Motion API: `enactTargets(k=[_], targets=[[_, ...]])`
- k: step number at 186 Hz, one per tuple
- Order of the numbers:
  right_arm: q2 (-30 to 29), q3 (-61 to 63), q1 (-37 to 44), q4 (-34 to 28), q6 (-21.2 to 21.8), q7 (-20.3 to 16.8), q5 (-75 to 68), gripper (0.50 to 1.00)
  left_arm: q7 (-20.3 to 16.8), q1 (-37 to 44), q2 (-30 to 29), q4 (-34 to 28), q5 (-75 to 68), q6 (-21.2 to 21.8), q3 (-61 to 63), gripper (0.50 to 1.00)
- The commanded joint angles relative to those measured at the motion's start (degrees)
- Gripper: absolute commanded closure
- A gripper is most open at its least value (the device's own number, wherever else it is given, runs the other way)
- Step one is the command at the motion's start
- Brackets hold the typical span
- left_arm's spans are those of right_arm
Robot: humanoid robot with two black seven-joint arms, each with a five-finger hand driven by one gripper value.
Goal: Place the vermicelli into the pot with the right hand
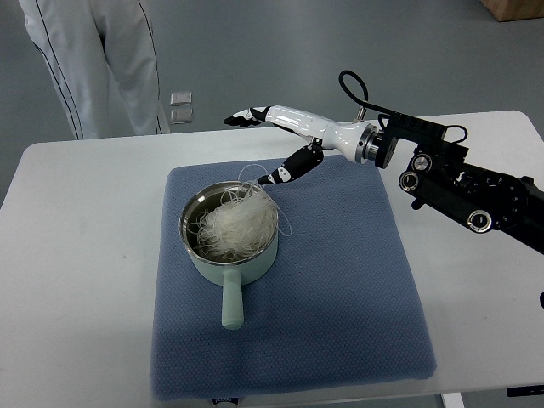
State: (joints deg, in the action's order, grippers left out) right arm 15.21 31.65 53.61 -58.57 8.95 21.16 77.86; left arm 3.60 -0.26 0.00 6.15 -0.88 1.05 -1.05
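We see our right hand (285, 136) above the mat's (357, 280) far edge, fingers spread and empty; vermicelli (236, 223) fills the pot (229, 255) on the mat's back left part.

one pot (228, 255), one vermicelli bundle (235, 223), one mat (340, 280), one hand (285, 140)

White table (85, 221), blue mat (340, 289) atop
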Motion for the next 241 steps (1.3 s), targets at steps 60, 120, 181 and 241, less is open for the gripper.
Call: enactTargets(k=[60, 120, 181, 241], targets=[[-0.5, 5.0, -1.2, 9.0, -4.3, -0.2, -15.5, 0.601, 0.0, 0.0, 0.0, 0.0, 0.0, 0.0, 0.0, 0.5], [-2.8, 5.0, -2.7, 18.6, -8.3, -0.1, -43.7, 0.601, 0.0, 0.0, 0.0, 0.0, 0.0, 0.0, -0.1, 0.5], [-4.2, 5.0, -3.7, 25.9, -7.5, -0.2, -59.0, 0.601, 0.0, 0.0, 0.0, 0.0, 0.0, 0.0, -0.1, 0.5], [-4.9, 7.1, -5.5, 26.9, -7.3, 0.1, -67.7, 0.587, 0.0, 0.0, 0.0, 0.0, 0.0, 0.0, -0.1, 0.5]])
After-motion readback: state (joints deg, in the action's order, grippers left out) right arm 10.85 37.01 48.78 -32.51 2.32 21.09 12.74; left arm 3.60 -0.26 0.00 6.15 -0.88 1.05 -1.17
